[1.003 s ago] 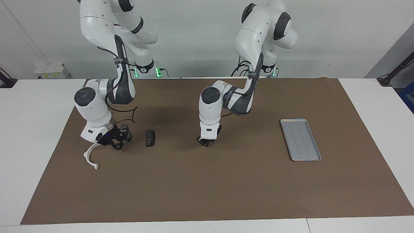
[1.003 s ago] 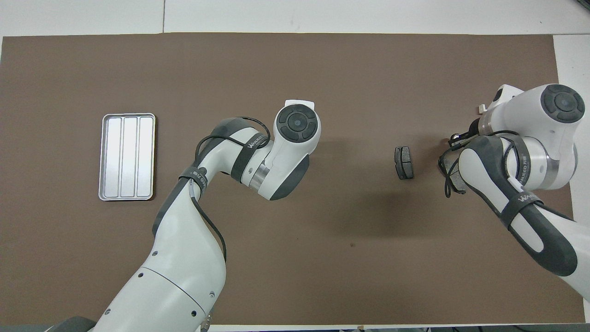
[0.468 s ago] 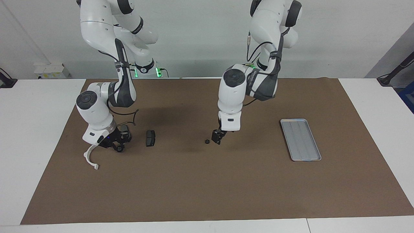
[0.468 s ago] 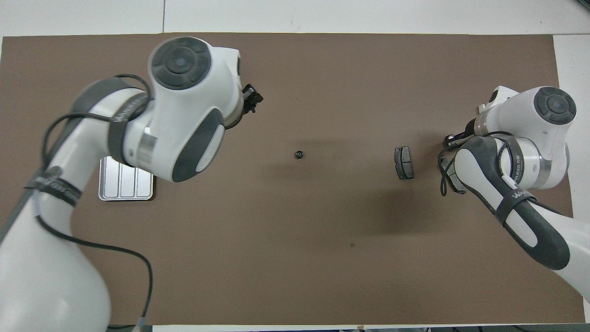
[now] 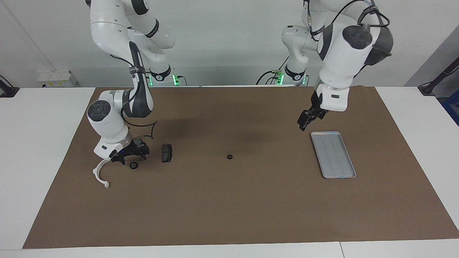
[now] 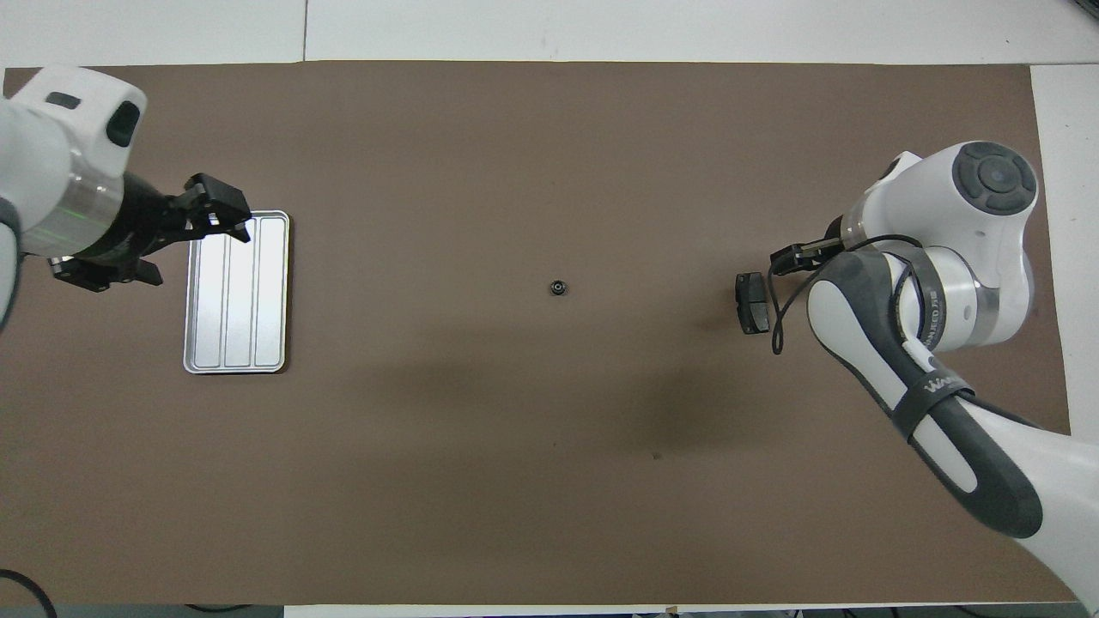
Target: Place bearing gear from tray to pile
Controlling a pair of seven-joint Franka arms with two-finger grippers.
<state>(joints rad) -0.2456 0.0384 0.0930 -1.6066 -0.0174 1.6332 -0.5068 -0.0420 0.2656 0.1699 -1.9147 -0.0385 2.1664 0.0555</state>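
Observation:
The silver tray (image 5: 333, 154) lies empty toward the left arm's end of the table, and also shows in the overhead view (image 6: 236, 292). One small black gear (image 5: 229, 156) lies alone on the mat at mid-table (image 6: 558, 287). A second black gear (image 5: 133, 165) lies in the pile, between the white arc bracket (image 5: 100, 174) and a dark plate (image 5: 166, 153). My right gripper (image 5: 131, 156) hangs open just above that gear, apart from it, and hides the pile's other plate. My left gripper (image 5: 307, 120) is raised, open and empty, near the tray.
A brown mat (image 5: 229, 208) covers most of the white table. In the overhead view the right arm (image 6: 927, 300) covers the bracket and the second gear; only one dark plate (image 6: 753, 303) shows beside it.
My left gripper left a gear at mid-table, rose and swung over to the tray. My right gripper let go of the gear beside the bracket and lifted slightly.

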